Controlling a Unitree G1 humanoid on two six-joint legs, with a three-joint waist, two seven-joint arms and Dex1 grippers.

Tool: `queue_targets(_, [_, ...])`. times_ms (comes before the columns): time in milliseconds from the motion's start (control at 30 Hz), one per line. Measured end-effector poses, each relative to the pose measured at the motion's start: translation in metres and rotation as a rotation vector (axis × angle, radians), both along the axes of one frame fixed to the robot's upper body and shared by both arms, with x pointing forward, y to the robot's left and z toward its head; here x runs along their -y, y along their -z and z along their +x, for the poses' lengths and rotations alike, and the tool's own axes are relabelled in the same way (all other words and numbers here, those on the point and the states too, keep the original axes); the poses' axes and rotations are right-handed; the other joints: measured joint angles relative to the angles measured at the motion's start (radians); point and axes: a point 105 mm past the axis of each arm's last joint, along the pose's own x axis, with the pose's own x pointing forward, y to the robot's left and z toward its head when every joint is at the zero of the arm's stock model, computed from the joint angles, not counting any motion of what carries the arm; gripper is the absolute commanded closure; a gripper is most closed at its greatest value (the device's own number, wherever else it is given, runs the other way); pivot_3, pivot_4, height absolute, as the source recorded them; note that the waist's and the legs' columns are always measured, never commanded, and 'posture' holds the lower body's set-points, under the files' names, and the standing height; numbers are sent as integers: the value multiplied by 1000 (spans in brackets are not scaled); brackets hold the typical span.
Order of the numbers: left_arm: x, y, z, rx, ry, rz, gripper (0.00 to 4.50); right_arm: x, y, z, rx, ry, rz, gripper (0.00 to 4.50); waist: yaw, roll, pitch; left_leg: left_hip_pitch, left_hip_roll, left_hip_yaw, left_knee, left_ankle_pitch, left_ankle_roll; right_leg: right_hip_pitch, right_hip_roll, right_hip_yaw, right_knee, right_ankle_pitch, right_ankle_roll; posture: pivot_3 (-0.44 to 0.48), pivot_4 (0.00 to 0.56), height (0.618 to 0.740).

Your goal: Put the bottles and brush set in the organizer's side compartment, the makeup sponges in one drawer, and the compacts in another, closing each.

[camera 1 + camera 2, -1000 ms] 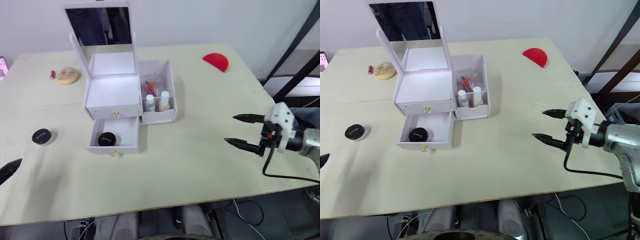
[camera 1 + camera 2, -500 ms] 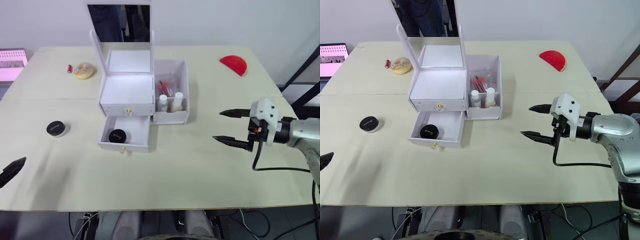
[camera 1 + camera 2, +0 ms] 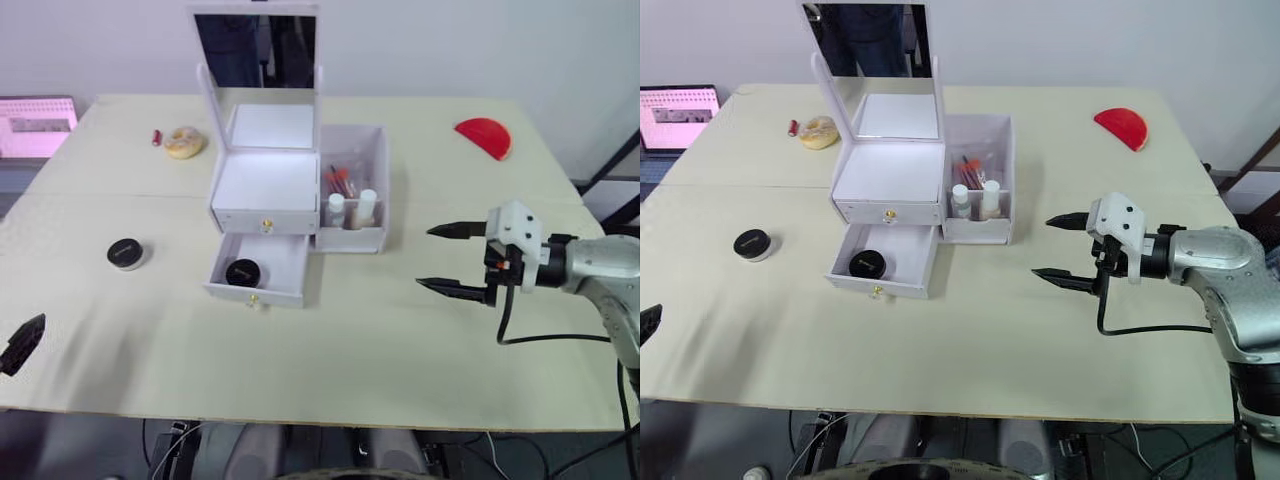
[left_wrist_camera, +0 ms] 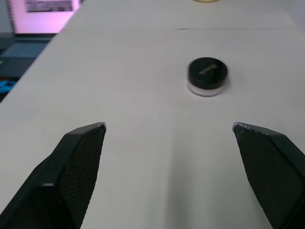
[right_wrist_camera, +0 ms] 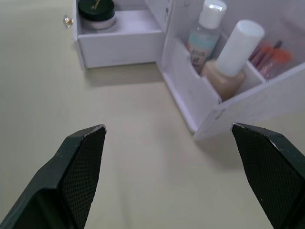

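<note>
— Since the earlier frames, has anything moved?

— Both claws have moved, the right one a little nearer the white plastic makeup organizer with its raised mirror lid; the camera swung as well, so the table things merely look shifted. In the left eye view that claw hangs over the pale wooden table, fingers spread wide and holding nothing. The organizer's bottom drawer stands pulled out with one black round compact inside. A second black-lidded compact sits alone on the table, well to the robot's left of the drawer.

— And the right eye view?

— Same scene. Two small bottles stand upright in the white side compartment, with the red-handled brush set behind them. A beige doughnut-shaped sponge lies near the far left edge, a small red tube just beside it, and a red half-round piece at the far right. The left claw shows at the table's near left edge.

— The left wrist view?

— Left claw gaping, empty, the loose compact ahead of it and well apart.

— The right wrist view?

— Right claw wide apart, facing the open drawer and the two bottles.
</note>
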Motion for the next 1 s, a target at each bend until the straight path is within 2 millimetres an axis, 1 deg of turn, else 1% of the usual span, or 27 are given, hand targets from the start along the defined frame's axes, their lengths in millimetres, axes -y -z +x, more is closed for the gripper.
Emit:
queue_targets(67, [3,4,8,9,-20,-21,29,-5,-1,-1,-4,-16,-4,0,9,0,0,-1,1,3,0,0,0,0,0,1,-3,1,-1,0,150,739])
queue_targets(133, [5,7,22,22,-37,-30,29,-15,-3,-4,-2,-51,-2,0,16,-1,0,-1,1,6,0,0,-1,1,0,3,-7,2,-1,0,150,739])
queue_targets(233, [3,7,42,36,-43,-37,29,-23,-8,-5,10,-78,0,0,27,-2,-1,-1,1,13,0,0,-1,0,0,10,-10,5,1,0,150,739])
queue_targets(367, [-1,21,66,10,-44,-80,29,-30,-7,-6,5,-95,7,0,30,-4,-2,-1,0,21,-2,0,-1,-4,0,20,-10,9,4,0,150,739])
queue_targets(467, [7,29,84,-7,16,-108,29,-33,-7,-8,7,-99,5,0,29,-5,-2,-1,-1,22,-1,0,-1,-5,0,23,-10,10,5,0,150,739])
queue_targets(533, [22,34,99,-17,93,-127,29,-35,-8,-10,8,-102,8,0,29,-5,-2,-1,-1,23,-1,0,-1,-6,0,23,-10,10,6,0,150,739])
queue_targets(600, [30,40,109,-31,135,-137,29,-36,-8,-11,8,-100,8,0,29,-5,-2,0,-1,23,-1,0,-1,-6,0,24,-10,11,6,0,150,739])
queue_targets(733, [31,51,131,-51,153,-151,29,-38,-7,-12,3,-92,14,0,29,-5,-2,0,0,23,-1,0,-1,-6,1,24,-10,11,6,0,150,739])
queue_targets(867, [29,54,151,-64,166,-123,29,-42,-9,-16,10,-102,19,0,28,-6,-2,0,0,24,-1,0,-1,-6,1,24,-10,11,6,0,150,739])
queue_targets(1000, [38,56,167,-73,217,-116,29,-45,-9,-18,3,-106,24,0,28,-7,-2,0,-1,24,-1,0,-1,-6,0,25,-10,12,7,0,150,739])
